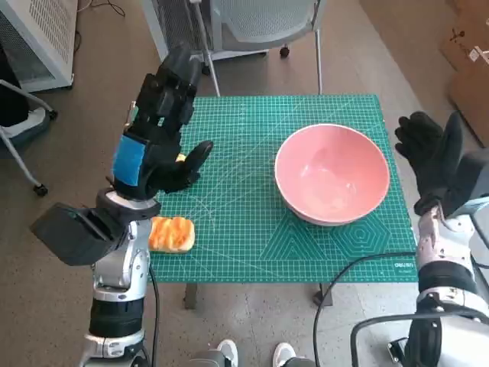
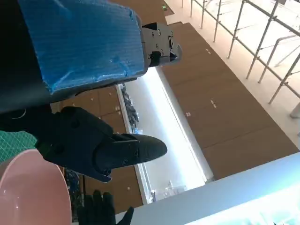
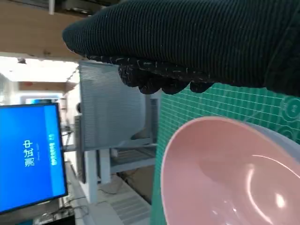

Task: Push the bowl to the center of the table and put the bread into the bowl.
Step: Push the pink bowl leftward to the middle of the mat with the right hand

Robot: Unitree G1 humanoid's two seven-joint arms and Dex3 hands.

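Bowl (image 1: 332,174): pink, round and deep, with a smooth glossy inside that catches light; nothing lies in it. It stands upright on the right half of the mat, nearer the right edge than the middle. The right wrist view shows its rim and shiny inner wall (image 3: 225,173) close up; the left wrist view catches a pale pink arc of its rim (image 2: 33,192).

Bread (image 1: 171,234): a small orange-golden piece with a paler band, lying flat at the mat's near left corner, well apart from the bowl. Another small yellow bit shows just behind the left hand, too hidden to tell what it is.

Mat (image 1: 252,229): green cutting mat with a white grid, covering the table top.

Left hand (image 1: 162,130): raised above the left part of the mat, blue tape on its back, fingers spread and reaching toward the far edge, thumb pointing toward the bowl. It holds nothing and is off the bread.

Right hand (image 1: 432,157): gloved, lifted just beyond the mat's right edge, beside the bowl but apart from it, fingers spread wide, holding nothing.

Chair (image 1: 260,23): grey, beyond the table's far side.

Screen (image 3: 30,157): blue with white characters, in the right wrist view.
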